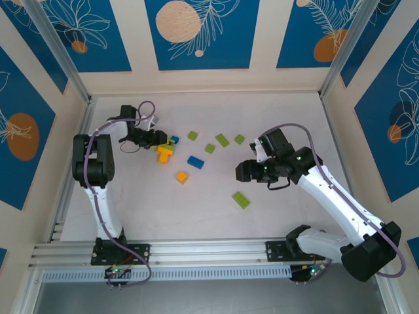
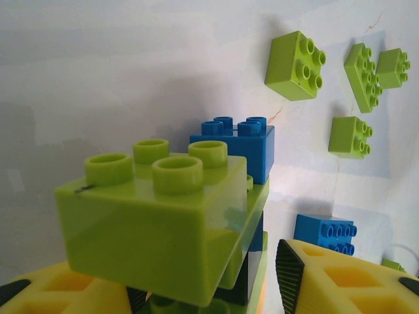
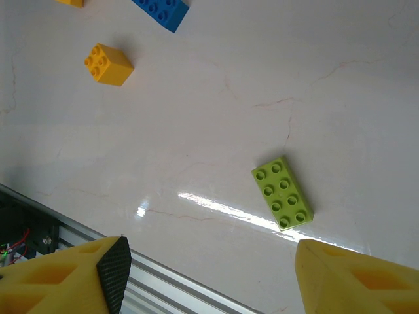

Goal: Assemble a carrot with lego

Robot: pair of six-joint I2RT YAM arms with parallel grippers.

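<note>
We find the lego stack (image 1: 164,153) on the left of the bench (image 1: 196,219). In the left wrist view its lower courses are hidden beneath a lime top brick (image 2: 157,216). The left claw (image 1: 159,142) straddles it, fingers parted, with a slit visible at one pad.

Loose on the bench:
- five lime bricks (image 1: 241,199)
- one blue brick (image 1: 195,161)
- one orange brick (image 1: 182,176)

The right claw (image 1: 241,171) hangs open and empty.

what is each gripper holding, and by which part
Right gripper: nothing, jaws open. Left gripper straddles the lime brick stack low down; whether it grips cannot be told.
</note>
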